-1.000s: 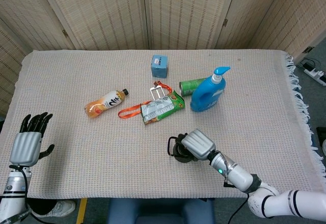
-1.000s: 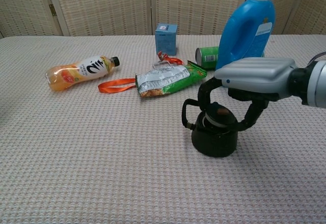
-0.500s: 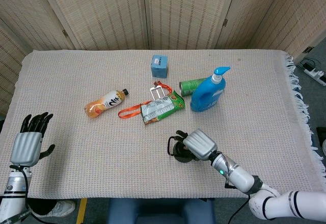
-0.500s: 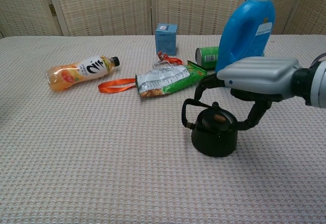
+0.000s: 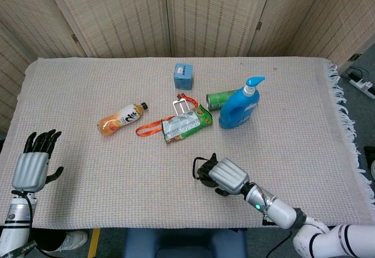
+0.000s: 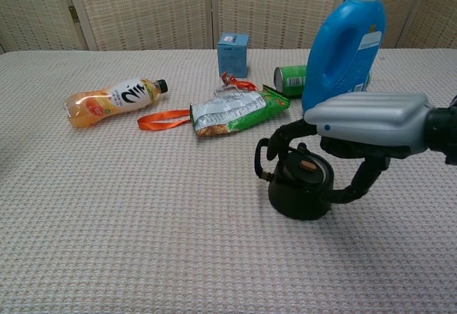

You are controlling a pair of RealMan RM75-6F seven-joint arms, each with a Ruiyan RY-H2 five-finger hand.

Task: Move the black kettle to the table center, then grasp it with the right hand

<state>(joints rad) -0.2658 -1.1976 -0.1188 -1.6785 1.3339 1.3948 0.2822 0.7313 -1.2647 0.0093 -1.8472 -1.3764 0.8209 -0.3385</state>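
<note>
The black kettle [image 6: 300, 184] stands upright on the cloth near the table's middle front, its handle [image 5: 199, 167] pointing left. My right hand [image 6: 368, 118] hovers just over it, fingers arched down around the lid and handle. The thumb [image 6: 357, 184] curves in by the kettle's right side, and no firm grip shows. In the head view the right hand [image 5: 225, 176] covers most of the kettle. My left hand [image 5: 32, 164] is held above the table's front left edge, fingers apart and holding nothing.
Behind the kettle lie a green snack bag [image 5: 186, 123] with an orange strap, a green can [image 5: 220, 99] and a blue detergent bottle [image 5: 239, 107]. A juice bottle [image 5: 120, 119] lies to the left and a small blue box [image 5: 183, 75] stands further back.
My right hand has slid nearer to me around the kettle, with its thumb dropping from the lid to the side. The kettle and my left hand have not moved.
</note>
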